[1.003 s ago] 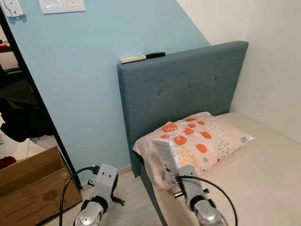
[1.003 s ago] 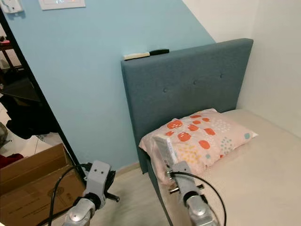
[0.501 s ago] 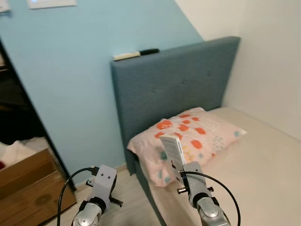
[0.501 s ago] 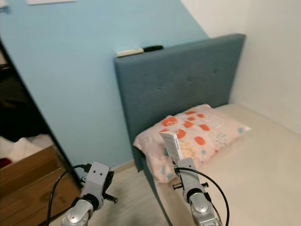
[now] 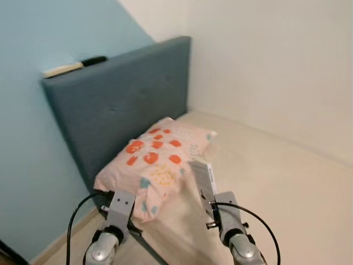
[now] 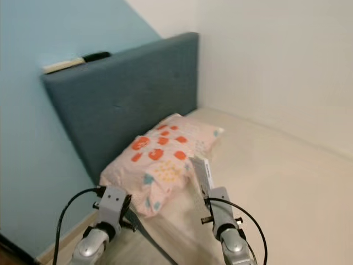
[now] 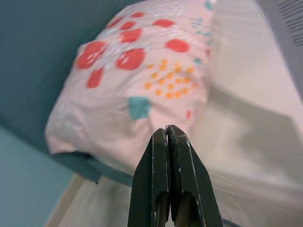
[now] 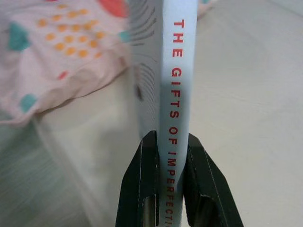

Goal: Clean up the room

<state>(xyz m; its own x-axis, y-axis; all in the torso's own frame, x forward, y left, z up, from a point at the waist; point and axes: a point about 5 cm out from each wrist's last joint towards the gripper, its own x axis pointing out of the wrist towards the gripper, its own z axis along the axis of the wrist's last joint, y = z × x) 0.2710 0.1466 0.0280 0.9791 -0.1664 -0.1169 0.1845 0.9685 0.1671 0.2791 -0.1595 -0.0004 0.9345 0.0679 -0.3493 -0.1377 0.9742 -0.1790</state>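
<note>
1. The right gripper (image 8: 171,142) grips a pale blue book (image 8: 177,85), its two black fingers (image 8: 137,184) clamped on either side of the spine, which reads "THE GIFTS OF IMPERFECT..." in red letters.
2. In the head views the book (image 5: 202,179) stands upright in that gripper, held above the cream bed (image 5: 287,187), just beside the pillow.
3. The pillow (image 5: 157,160), pink with orange and teal spots, lies at the head of the bed against the grey-blue headboard (image 5: 118,105).
4. The left gripper (image 7: 168,135) is empty, its fingers pressed together, pointing at the near end of the pillow (image 7: 142,80).
5. A black and white object (image 6: 77,61) lies on top of the headboard, against the blue wall (image 5: 33,33).
</note>
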